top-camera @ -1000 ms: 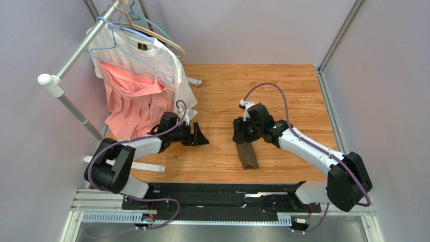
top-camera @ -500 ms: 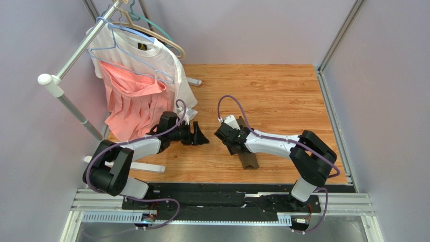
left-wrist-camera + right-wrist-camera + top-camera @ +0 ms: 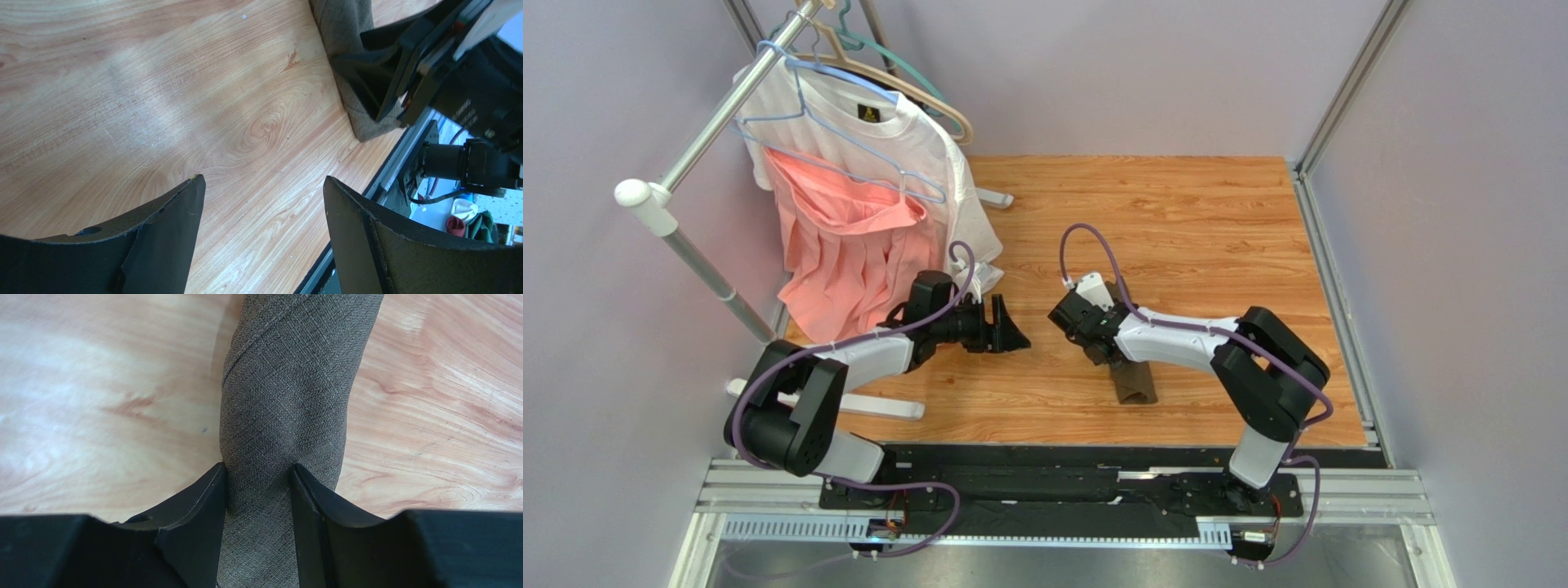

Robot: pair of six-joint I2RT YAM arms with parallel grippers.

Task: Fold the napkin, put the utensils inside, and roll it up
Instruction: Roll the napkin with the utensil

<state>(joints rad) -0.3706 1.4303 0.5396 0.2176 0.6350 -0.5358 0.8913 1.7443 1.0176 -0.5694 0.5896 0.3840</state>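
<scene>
Napkin [image 3: 1135, 385] is seen rolled into a narrow olive-brown tube, laid flat on the wooden tabletop [image 3: 1210, 208] just right of centre in the lower half of the overhead view, its length running toward the near edge. In the right wrist view the roll [image 3: 285, 404] is shown running up the middle of the frame, with a diagonal seam crossing its upper left. The right pincer [image 3: 258, 471] is closed about the roll: one finger is pressed against each flank, and the cloth is squeezed narrower between them. From overhead, that pincer [image 3: 1107, 353] is placed around the middle of the roll.

The left pincer [image 3: 1014, 333] is held to the left of the roll, apart from it, with its fingers [image 3: 178, 214] spread wide and only bare wood between them; nothing is gripped.

At the upper left of the overhead view a rack [image 3: 707, 135] is stood, on which a white T-shirt [image 3: 928, 147] and a pink garment [image 3: 848, 257] are hung.
</scene>
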